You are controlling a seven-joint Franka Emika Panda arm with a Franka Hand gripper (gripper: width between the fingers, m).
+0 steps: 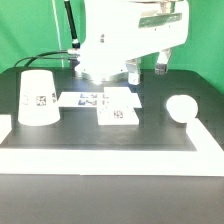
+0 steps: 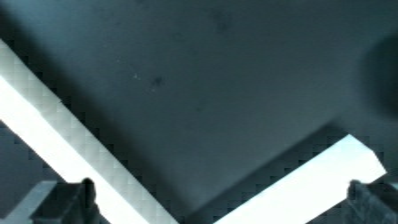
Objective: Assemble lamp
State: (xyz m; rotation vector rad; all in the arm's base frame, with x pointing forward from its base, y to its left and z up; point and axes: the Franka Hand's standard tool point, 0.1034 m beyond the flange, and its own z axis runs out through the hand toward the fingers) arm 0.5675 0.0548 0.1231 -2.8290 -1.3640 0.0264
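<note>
In the exterior view the lamp lies in three loose white parts on the dark table. The tapered shade [image 1: 38,97] stands at the exterior view's left with a tag on its side. The flat square base [image 1: 117,111] lies in the middle. The round bulb [image 1: 181,107] sits at the right. My gripper [image 1: 150,63] hangs high behind the base, under the big white robot body, touching no part. In the wrist view the gripper [image 2: 217,205] is open and empty, with one dark fingertip [image 2: 63,200] at each lower corner. No lamp part shows in that view.
The marker board [image 1: 84,99] lies flat between the shade and the base. A low white wall [image 1: 100,152] frames the table along the front and both sides. One corner of it [image 2: 63,115] crosses the wrist view. Black cables hang at the back left.
</note>
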